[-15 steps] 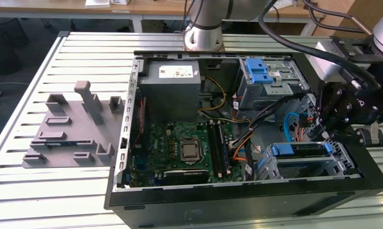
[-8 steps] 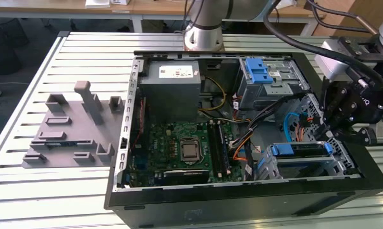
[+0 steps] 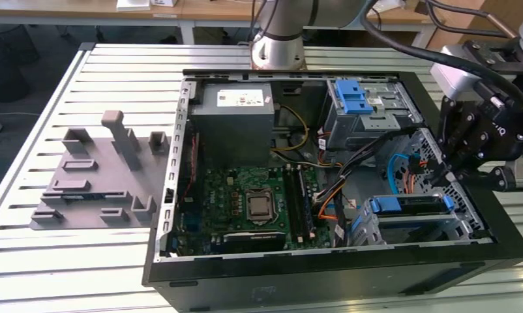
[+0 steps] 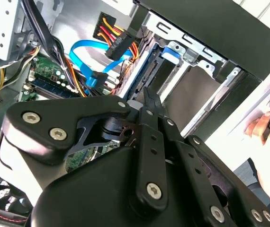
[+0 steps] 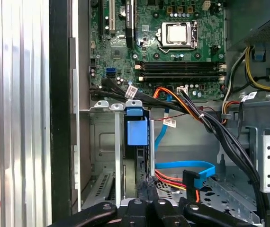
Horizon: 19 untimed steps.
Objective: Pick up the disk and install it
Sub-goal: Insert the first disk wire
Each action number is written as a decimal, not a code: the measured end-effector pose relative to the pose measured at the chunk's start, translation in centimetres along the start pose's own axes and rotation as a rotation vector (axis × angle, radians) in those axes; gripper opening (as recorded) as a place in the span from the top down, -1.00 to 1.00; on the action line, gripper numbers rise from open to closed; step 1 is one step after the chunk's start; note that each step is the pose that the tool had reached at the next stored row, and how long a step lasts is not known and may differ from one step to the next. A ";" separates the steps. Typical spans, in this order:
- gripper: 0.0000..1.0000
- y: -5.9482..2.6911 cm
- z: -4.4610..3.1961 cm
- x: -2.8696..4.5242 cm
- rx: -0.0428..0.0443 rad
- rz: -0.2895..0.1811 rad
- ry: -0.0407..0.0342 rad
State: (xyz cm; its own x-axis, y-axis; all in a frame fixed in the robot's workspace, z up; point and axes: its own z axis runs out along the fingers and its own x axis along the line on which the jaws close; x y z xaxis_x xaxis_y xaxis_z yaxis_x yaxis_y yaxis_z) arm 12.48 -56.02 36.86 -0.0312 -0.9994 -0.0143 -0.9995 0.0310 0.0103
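An open computer case [image 3: 331, 277] was seen lying on a slatted table [image 3: 70, 267], its motherboard [image 3: 235, 195] exposed. The gripper [image 3: 447, 175] was poised over the drive bay at the exterior view's right, with its fingers seen closed together and nothing visible between them (contact with the drive could not be judged). The disk [image 3: 409, 205] was found slotted edge-on in that bay, just beside the gripper, with its blue bracket [image 5: 137, 131] turned toward the case's open side.

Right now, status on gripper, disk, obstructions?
Gripper shut, tips by disk's edge. Disk in cage slot. Cables close alongside; hand outside case.
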 end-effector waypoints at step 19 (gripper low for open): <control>0.79 -0.91 0.05 -1.12 0.0004 0.031 -0.0021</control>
State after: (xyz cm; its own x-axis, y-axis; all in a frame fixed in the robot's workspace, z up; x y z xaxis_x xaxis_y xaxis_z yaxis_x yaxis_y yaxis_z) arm 13.42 -54.92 36.81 -0.0623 -0.9979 -0.0161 -0.9980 0.0621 0.0104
